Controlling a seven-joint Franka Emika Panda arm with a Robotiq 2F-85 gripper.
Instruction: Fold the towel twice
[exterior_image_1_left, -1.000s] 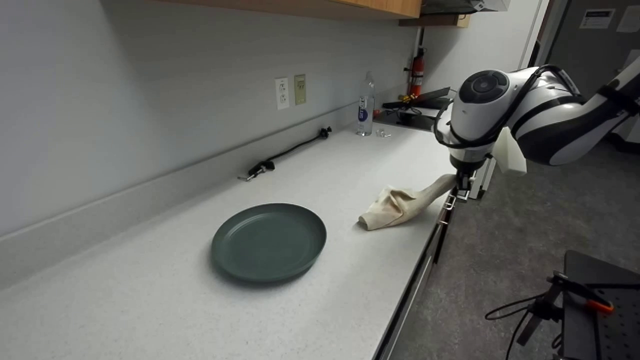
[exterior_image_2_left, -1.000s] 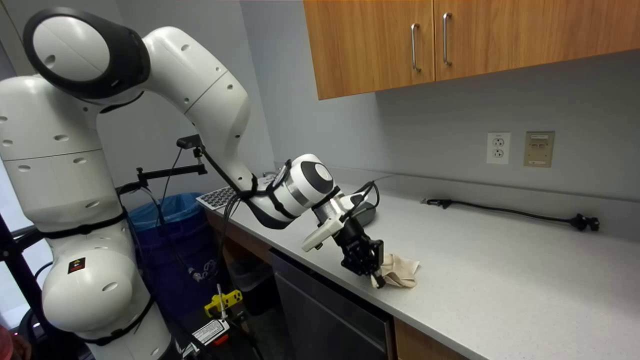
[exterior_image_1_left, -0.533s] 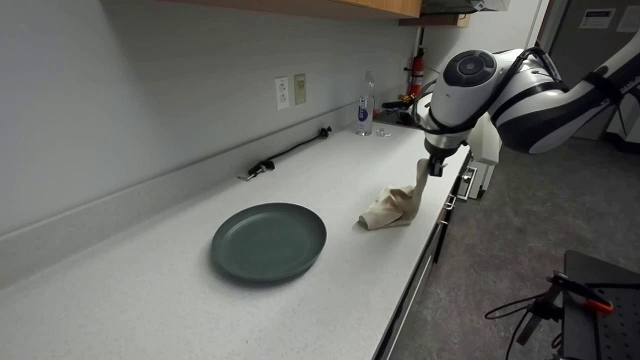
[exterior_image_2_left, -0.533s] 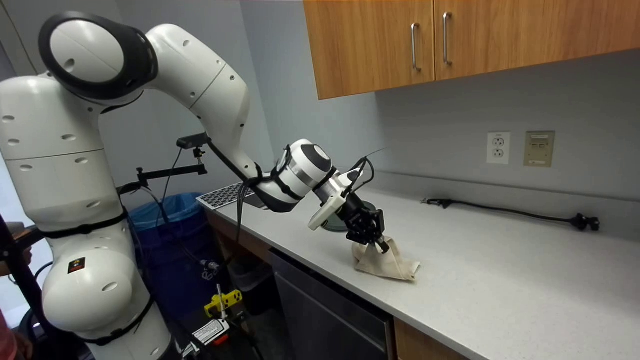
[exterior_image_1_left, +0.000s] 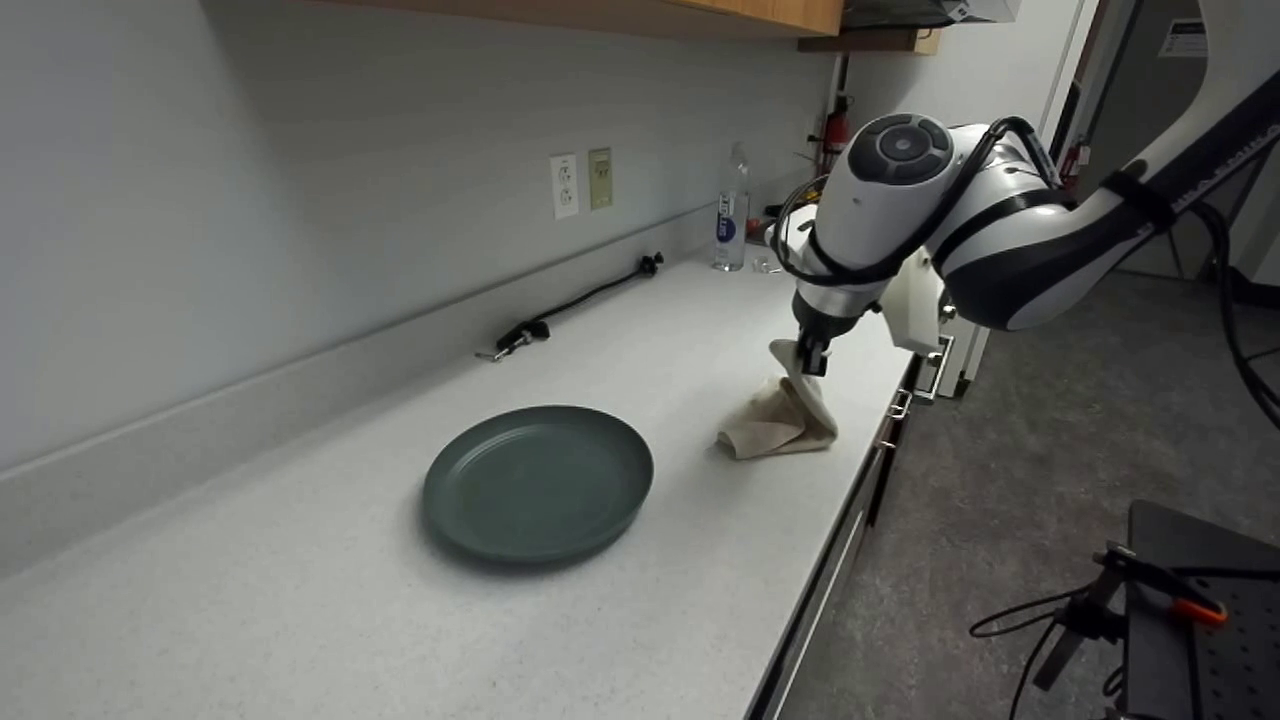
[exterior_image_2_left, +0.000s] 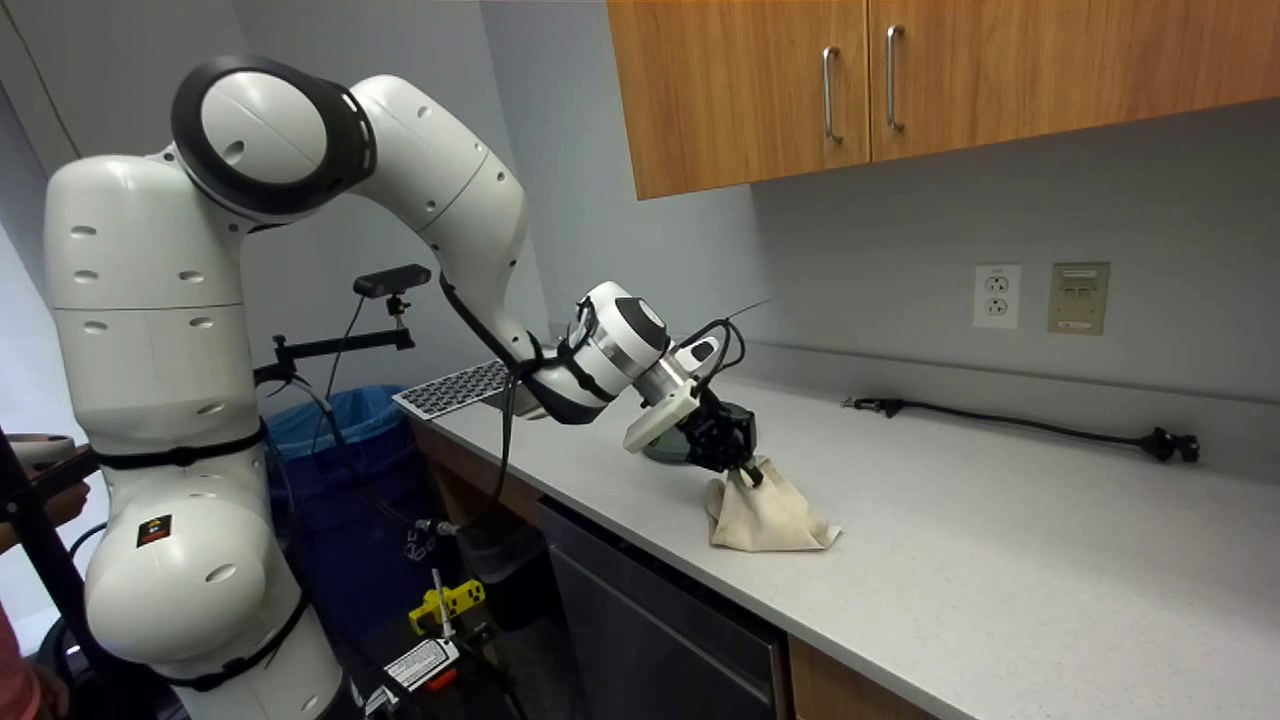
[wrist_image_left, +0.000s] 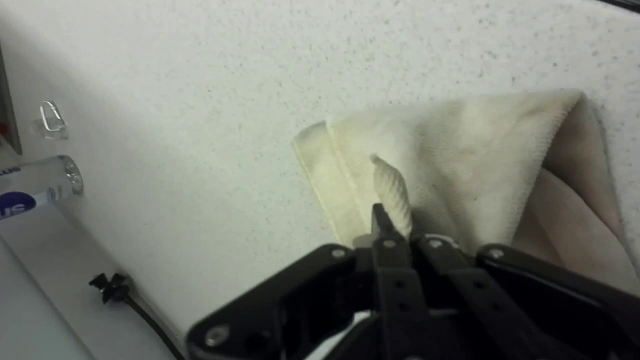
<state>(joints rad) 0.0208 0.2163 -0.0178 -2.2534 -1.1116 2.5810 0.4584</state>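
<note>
The cream-beige towel (exterior_image_1_left: 770, 422) lies rumpled on the counter near its front edge. One part is pulled up into the gripper (exterior_image_1_left: 814, 366), and the rest lies on the counter below it. In an exterior view, the towel (exterior_image_2_left: 775, 520) stands like a tent under the gripper (exterior_image_2_left: 752, 478). In the wrist view, the fingers (wrist_image_left: 395, 231) are shut on a pinched fold of the towel (wrist_image_left: 475, 155); a flap hangs over, and a darker hollow shows under its right side. The pinch is partly hidden behind the fingers.
A dark green round plate (exterior_image_1_left: 540, 485) lies on the counter beside the towel; it shows partly behind the gripper in an exterior view (exterior_image_2_left: 668, 448). A black cable (exterior_image_1_left: 590, 297) lies along the wall. A clear bottle (exterior_image_1_left: 731, 225) stands farther back. The counter's front edge (exterior_image_2_left: 650, 545) is close.
The gripper has lifted the held part of the towel from near the counter's front edge, then carried it inward and slightly down over the part lying on the counter.
</note>
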